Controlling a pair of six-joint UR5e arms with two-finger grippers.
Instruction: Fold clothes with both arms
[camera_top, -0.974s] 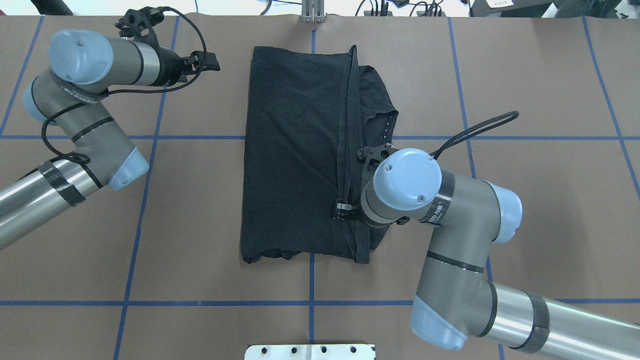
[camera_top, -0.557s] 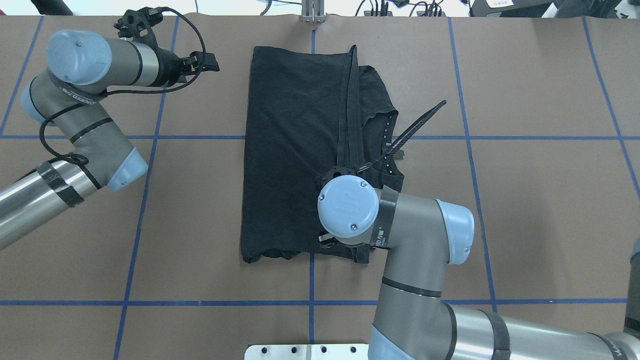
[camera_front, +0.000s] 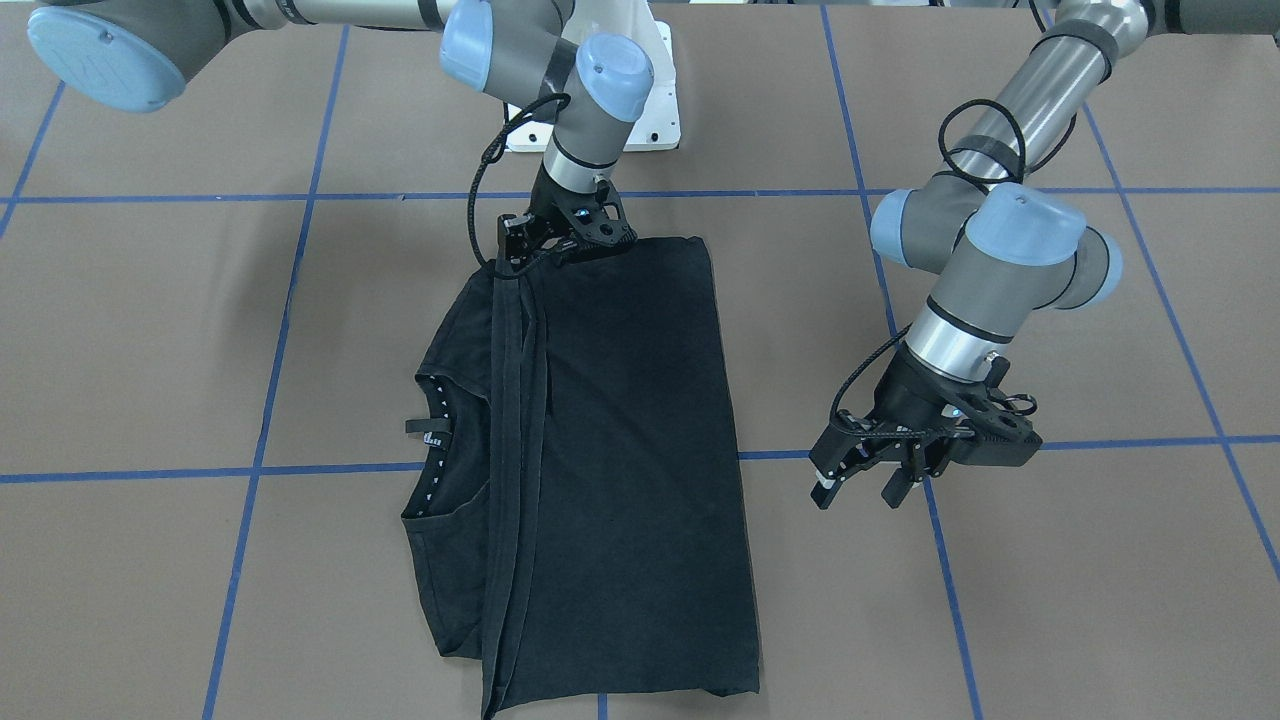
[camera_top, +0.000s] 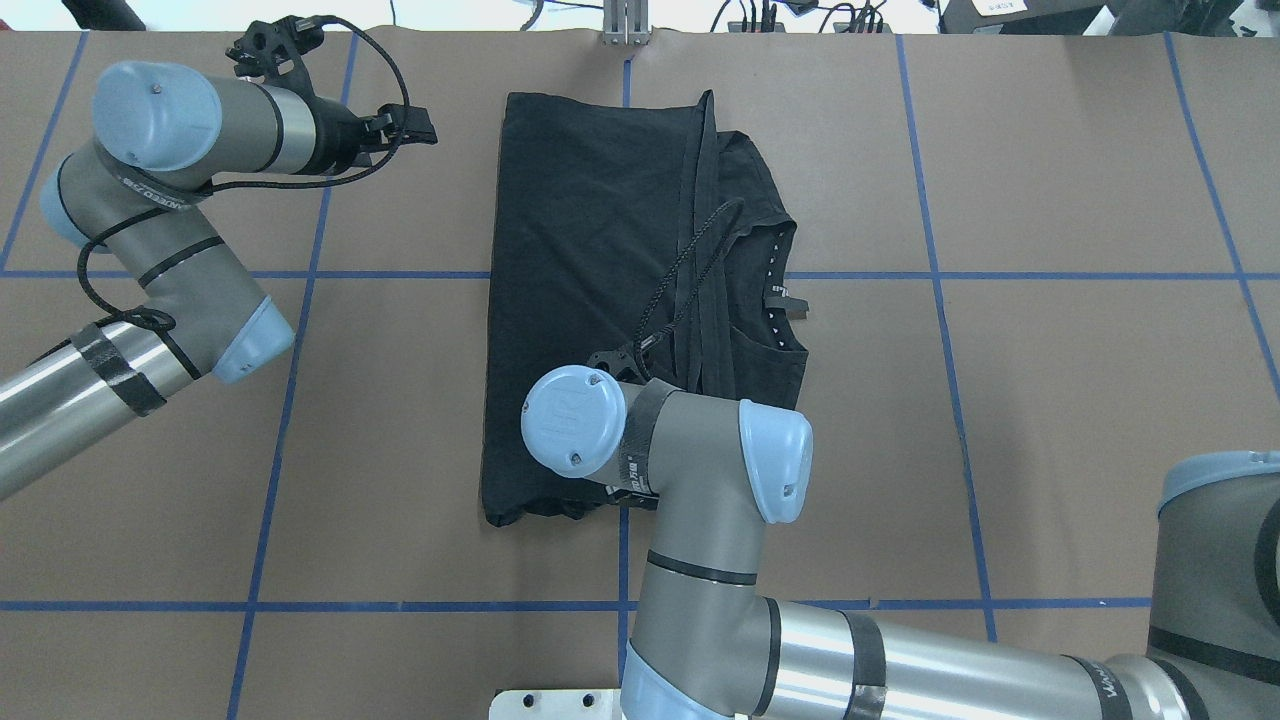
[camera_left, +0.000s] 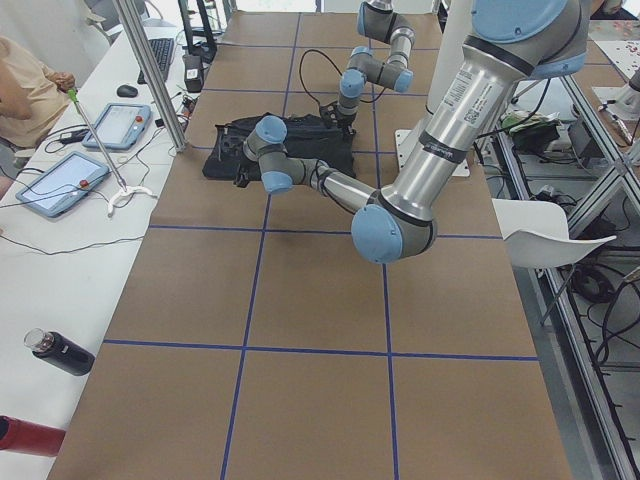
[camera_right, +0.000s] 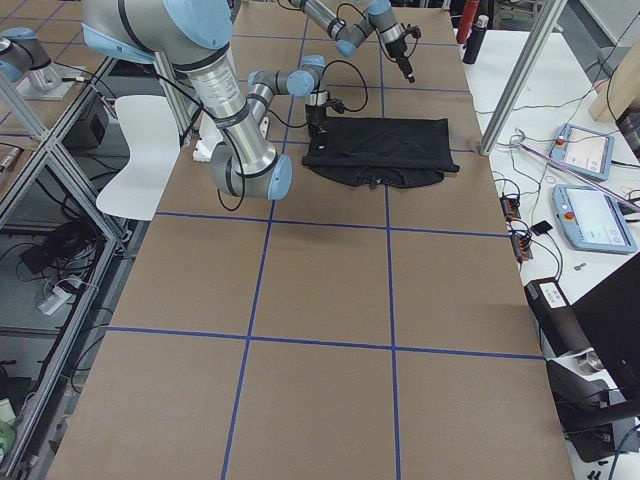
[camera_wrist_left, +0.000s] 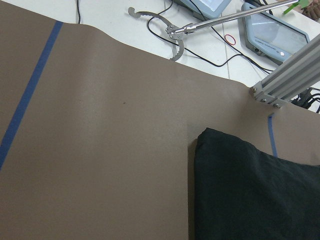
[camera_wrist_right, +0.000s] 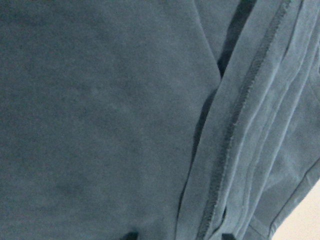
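Front-facing view: the black T-shirt lies folded lengthwise at frame centre on the table. The right gripper sits low on its top edge, at the bunched hems; whether its jaws clamp cloth I cannot tell. The left gripper hovers at right, fingers apart, off the shirt.

Overhead: a black cable loops across the shirt.

Right wrist view: only close fabric and seams.

A sideways pull from here may drag the loose hems and undo the fold, as nothing pins the other side; the cable could snag too.
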